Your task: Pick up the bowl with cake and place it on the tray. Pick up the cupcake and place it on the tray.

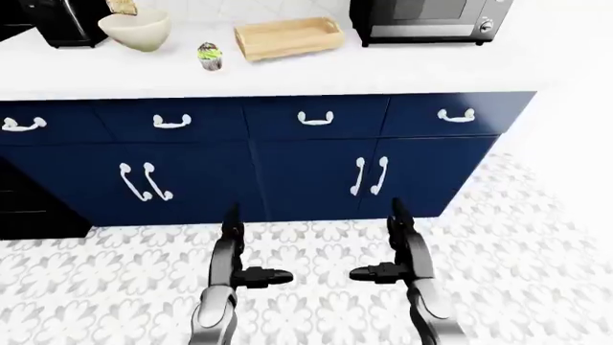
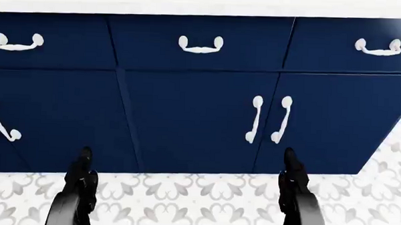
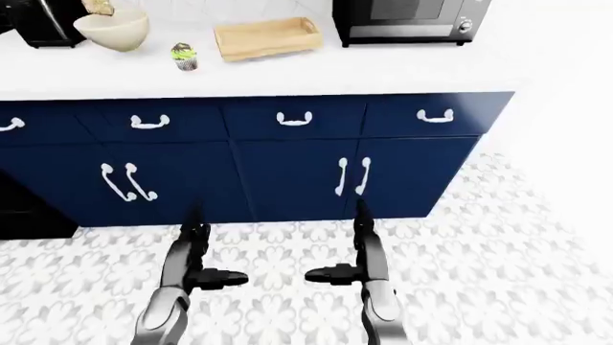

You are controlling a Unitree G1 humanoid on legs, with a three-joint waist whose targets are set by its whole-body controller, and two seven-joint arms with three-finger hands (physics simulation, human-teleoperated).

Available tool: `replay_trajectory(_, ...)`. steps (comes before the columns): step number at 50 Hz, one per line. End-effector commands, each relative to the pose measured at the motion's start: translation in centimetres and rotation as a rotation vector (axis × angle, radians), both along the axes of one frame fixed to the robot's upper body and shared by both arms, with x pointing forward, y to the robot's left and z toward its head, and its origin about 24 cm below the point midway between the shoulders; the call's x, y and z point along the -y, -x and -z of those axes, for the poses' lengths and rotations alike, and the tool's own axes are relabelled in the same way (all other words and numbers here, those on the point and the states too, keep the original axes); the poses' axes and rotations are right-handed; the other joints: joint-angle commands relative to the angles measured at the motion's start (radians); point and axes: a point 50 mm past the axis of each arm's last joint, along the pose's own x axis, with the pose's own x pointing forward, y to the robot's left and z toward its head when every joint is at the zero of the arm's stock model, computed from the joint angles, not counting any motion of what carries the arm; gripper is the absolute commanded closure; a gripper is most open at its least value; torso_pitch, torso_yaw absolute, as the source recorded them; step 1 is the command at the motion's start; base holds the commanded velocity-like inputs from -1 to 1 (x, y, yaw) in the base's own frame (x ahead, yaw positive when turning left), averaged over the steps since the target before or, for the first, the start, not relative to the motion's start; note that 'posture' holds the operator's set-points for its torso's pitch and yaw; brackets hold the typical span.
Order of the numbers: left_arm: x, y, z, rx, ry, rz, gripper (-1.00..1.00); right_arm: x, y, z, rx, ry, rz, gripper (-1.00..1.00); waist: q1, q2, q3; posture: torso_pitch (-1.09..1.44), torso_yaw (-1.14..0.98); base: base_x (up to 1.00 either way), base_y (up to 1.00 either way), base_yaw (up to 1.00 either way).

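Two black robot hands nearest the camera, low in the left-eye view: left hand (image 1: pixel 251 267) and right hand (image 1: pixel 391 264), held side by side over a grey-and-white patterned floor (image 1: pixel 537 251). Fingers spread open on both, thumbs pointing toward each other, nothing held. Beyond them, navy cabinets (image 1: pixel 287 165) with white handles, well apart from the hands.

On the white tabletop (image 1: pixel 402 68) above the cabinets: cream bowl with cake (image 1: pixel 136 29) near the far left edge, touching or just beside a black appliance (image 1: pixel 62 21) at the far left corner. Cupcake (image 1: pixel 210 56) with green frosting just right of the bowl, closer to the near edge. Wooden tray (image 1: pixel 288 37) to the right of the cupcake, lying empty, near the middle of the tabletop. Microwave (image 1: pixel 431 18) further right, against the far edge.

Task judged as not yet begun: bowl and cupcake both off the tray, neither touched. Left to do: approach to the tabletop, then both pick-ups and both placements.
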Motion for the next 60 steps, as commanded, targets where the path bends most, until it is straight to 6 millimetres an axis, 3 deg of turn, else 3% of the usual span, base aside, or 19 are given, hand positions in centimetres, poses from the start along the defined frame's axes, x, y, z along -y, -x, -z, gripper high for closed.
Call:
replay_trajectory(1, 0.0, -1.0, -3.1, 0.158, 0.003, 0.009, -1.0, 0.2, -1.0, -3.1, 0.164, 0.005, 0.003, -1.0, -0.002, -0.008, -0.001, 0.0, 0.0, 0.0, 0.0, 0.0)
replay_trajectory(3, 0.0, -1.0, -3.1, 0.159, 0.003, 0.008, -1.0, 0.2, -0.9, -2.9, 0.158, 0.003, 0.005, -1.0, 0.007, -0.001, -0.062, 0.0, 0.0, 0.0, 0.0, 0.0)
replay_trajectory(4, 0.1, -1.0, -3.1, 0.162, 0.004, 0.01, -1.0, 0.2, -1.0, -2.8, 0.157, 0.003, 0.004, -1.0, 0.007, -0.001, -0.052, 0.0, 0.0, 0.0, 0.0, 0.0)
replay_trajectory(5, 0.1, -1.0, -3.1, 0.161, 0.004, 0.011, -1.0, 0.2, -1.0, -2.8, 0.157, 0.003, 0.005, -1.0, 0.006, -0.006, -0.017, 0.0, 0.0, 0.0, 0.0, 0.0)
replay_trajectory(7, 0.2, -1.1, -3.0, 0.16, 0.003, 0.014, -1.0, 0.2, -1.1, -2.9, 0.159, 0.004, 0.001, -1.0, 0.007, -0.008, -0.069, 0.0, 0.0, 0.0, 0.0, 0.0)
replay_trajectory(8, 0.2, -1.1, -2.9, 0.16, 0.002, 0.014, -1.0, 0.2, -1.2, -2.8, 0.158, 0.005, 0.0, -1.0, 0.008, -0.008, -0.075, 0.0, 0.0, 0.0, 0.0, 0.0)
replay_trajectory(17, 0.5, -0.9, -3.4, 0.162, -0.016, 0.029, -1.0, 0.1, -1.3, -3.2, 0.161, 0.005, -0.01, -1.0, 0.007, -0.005, -0.083, 0.0, 0.0, 0.0, 0.0, 0.0)
replay_trajectory(31, -0.2, 0.5, -11.2, 0.255, -0.042, 0.017, -1.0, -0.5, -0.7, -10.7, 0.271, 0.017, -0.016, -1.0, 0.008, -0.003, -0.091, 0.0, 0.0, 0.0, 0.0, 0.0)
replay_trajectory(32, -0.3, 0.7, -13.1, 0.277, -0.051, 0.021, -1.0, -0.6, -0.5, -12.3, 0.303, 0.015, -0.023, -1.0, 0.008, -0.003, -0.09, 0.0, 0.0, 0.0, 0.0, 0.0)
replay_trajectory(36, -0.3, 0.7, -14.0, 0.288, -0.063, 0.025, -1.0, -0.9, -0.2, -13.3, 0.331, 0.017, -0.039, -1.0, 0.01, -0.002, -0.086, 0.0, 0.0, 0.0, 0.0, 0.0)
replay_trajectory(37, -0.9, 1.0, -14.3, 0.295, -0.07, 0.015, -1.0, -1.0, -0.3, -12.7, 0.34, -0.012, -0.05, -1.0, 0.007, 0.006, -0.097, 0.0, 0.0, 0.0, 0.42, 0.0)
replay_trajectory(39, -0.8, 1.0, -14.1, 0.293, -0.067, 0.019, -1.0, -1.0, -0.2, -12.6, 0.342, -0.015, -0.052, -1.0, 0.001, -0.033, -0.065, 0.0, 0.0, 0.0, 0.43, 0.0)
replay_trajectory(42, -0.6, 1.0, -14.2, 0.292, -0.069, 0.025, -1.0, -1.0, -0.1, -12.7, 0.346, -0.019, -0.054, -1.0, -0.005, -0.053, -0.076, 0.0, 0.0, 0.0, 0.61, 0.0)
replay_trajectory(46, -0.5, 1.0, -14.3, 0.291, -0.07, 0.03, -1.0, -1.0, -0.1, -12.7, 0.348, -0.023, -0.054, -1.0, -0.013, -0.024, -0.056, 0.0, 0.0, 0.0, 0.66, 0.0)
replay_trajectory(49, -0.4, 1.0, -14.2, 0.29, -0.071, 0.033, -1.0, -1.0, -0.1, -12.8, 0.349, -0.024, -0.055, -1.0, -0.019, 0.019, -0.053, 0.0, 0.0, 0.0, 0.66, 0.0)
replay_trajectory(51, -0.4, 1.0, -14.2, 0.29, -0.072, 0.034, -1.0, -1.0, -0.1, -12.8, 0.349, -0.026, -0.057, -1.0, -0.02, 0.074, -0.067, 0.0, 0.0, 0.0, 0.66, 0.0)
replay_trajectory(52, -0.4, 1.0, -14.2, 0.29, -0.071, 0.035, -1.0, -1.0, -0.1, -12.8, 0.349, -0.025, -0.057, -1.0, -0.016, 0.131, -0.086, 0.0, 0.0, 0.0, 0.66, 0.0)
replay_trajectory(53, -0.3, 0.9, -14.2, 0.29, -0.072, 0.036, -1.0, -1.0, -0.1, -12.8, 0.35, -0.026, -0.058, -1.0, -0.006, 0.083, -0.071, 0.0, 0.0, 0.0, 0.66, 0.0)
replay_trajectory(60, -0.4, 0.9, -13.7, 0.284, -0.07, 0.036, -1.0, -1.2, 0.0, -12.7, 0.349, -0.03, -0.062, -1.0, 0.0, 0.011, -0.048, 0.0, 0.0, 0.0, 0.67, 0.0)
